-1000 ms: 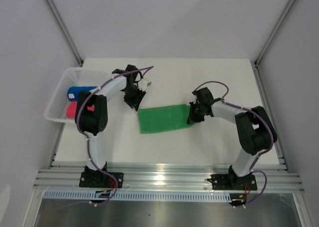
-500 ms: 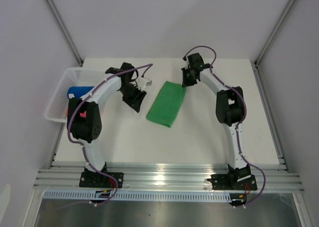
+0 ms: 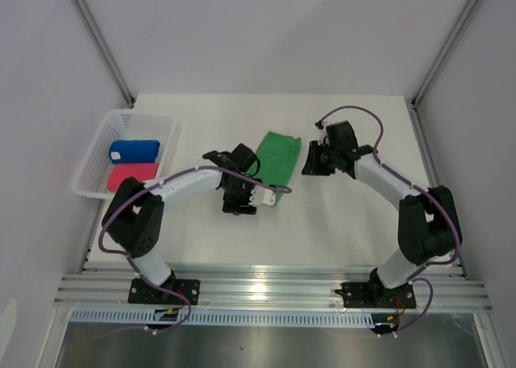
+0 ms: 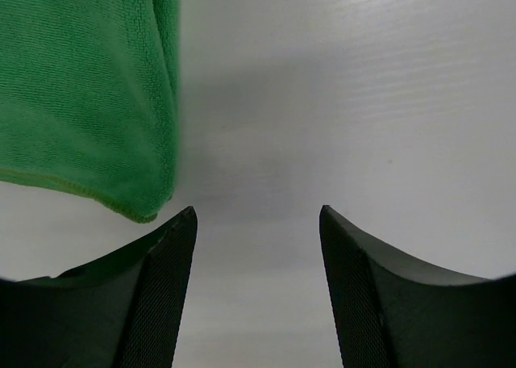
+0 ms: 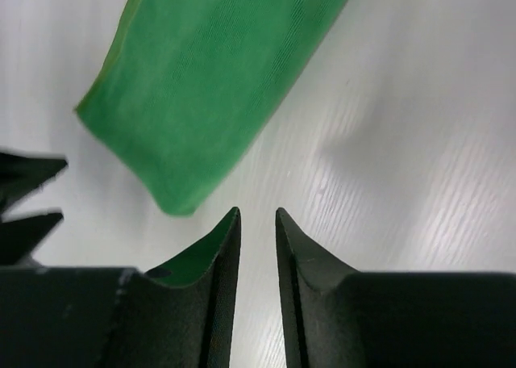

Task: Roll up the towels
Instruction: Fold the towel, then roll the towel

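White surface (image 3: pixel 339 231) runs bare under both arms. Nearest, the left pincer (image 4: pixel 256 212) hangs low over it, spread wide and gripping nothing. The near corner of the green towel (image 4: pixel 81 85) lies just ahead of its left finger, outside the gap. The towel is folded into a long strip, flat on the surface and not yet rolled, reaching away towards the right pincer (image 5: pixel 257 213). That one is pressed almost together on nothing, with the strip's far end just ahead and to its left.

To start the roll well, the left pincer should probably slide towards the towel until the whole near edge sits between its fingers. It should then nip every layer and turn the edge over tightly towards the far end.

Well off to the left pincer's left stands a basket (image 3: pixel 89 160) holding a blue towel (image 3: pixel 135 151) and a pink towel (image 3: pixel 133 175), both rolled.

Count: three towels, one basket, two pincers.
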You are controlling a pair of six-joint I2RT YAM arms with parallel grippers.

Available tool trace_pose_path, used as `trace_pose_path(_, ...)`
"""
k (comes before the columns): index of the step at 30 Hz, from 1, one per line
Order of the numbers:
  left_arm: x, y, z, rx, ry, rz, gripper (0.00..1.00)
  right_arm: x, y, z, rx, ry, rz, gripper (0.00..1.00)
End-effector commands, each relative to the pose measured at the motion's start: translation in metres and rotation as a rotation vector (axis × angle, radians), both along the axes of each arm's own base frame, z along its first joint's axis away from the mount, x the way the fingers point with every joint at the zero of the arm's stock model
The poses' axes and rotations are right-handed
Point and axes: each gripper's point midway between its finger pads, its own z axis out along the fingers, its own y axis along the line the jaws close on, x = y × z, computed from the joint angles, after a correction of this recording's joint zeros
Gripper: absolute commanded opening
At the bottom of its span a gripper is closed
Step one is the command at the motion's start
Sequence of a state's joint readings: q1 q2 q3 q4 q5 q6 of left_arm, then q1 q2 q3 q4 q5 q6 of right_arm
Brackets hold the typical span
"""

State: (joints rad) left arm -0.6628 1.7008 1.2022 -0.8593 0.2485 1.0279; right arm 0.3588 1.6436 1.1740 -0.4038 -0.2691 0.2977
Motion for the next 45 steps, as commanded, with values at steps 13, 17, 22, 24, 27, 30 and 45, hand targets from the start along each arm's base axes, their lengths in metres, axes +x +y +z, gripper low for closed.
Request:
trace_pose_path(13,0.055,-0.011,-0.024,0.009,-0.314,-0.442,0.63,-0.011,-0.076,0.156,0.088,-0.844,-0.193,0.97)
trace_pose_path(17,0.059,0.001,-0.037,0.076,-0.331,-0.447,0.61,-0.011,-0.068,0.170,0.047,-0.949,-0.061,0.94)
trace_pose_path(22,0.069,-0.003,-0.039,0.091,-0.309,-0.384,0.53,-0.010,-0.059,0.148,-0.046,-0.924,0.099,0.88)
trace_pose_path(24,0.072,-0.005,-0.040,0.096,-0.309,-0.363,0.50,-0.010,-0.058,0.149,-0.051,-0.938,0.111,0.89)
trace_pose_path(27,0.066,-0.005,-0.044,0.094,-0.286,-0.333,0.34,-0.011,-0.056,0.148,-0.065,-0.940,0.146,0.88)
trace_pose_path(30,0.056,-0.007,-0.042,0.063,-0.249,-0.294,0.09,-0.018,-0.047,0.129,-0.096,-0.922,0.270,0.83)
trace_pose_path(45,0.029,-0.016,-0.008,-0.155,-0.049,0.032,0.01,-0.067,0.030,-0.031,-0.477,-0.990,1.292,0.80)
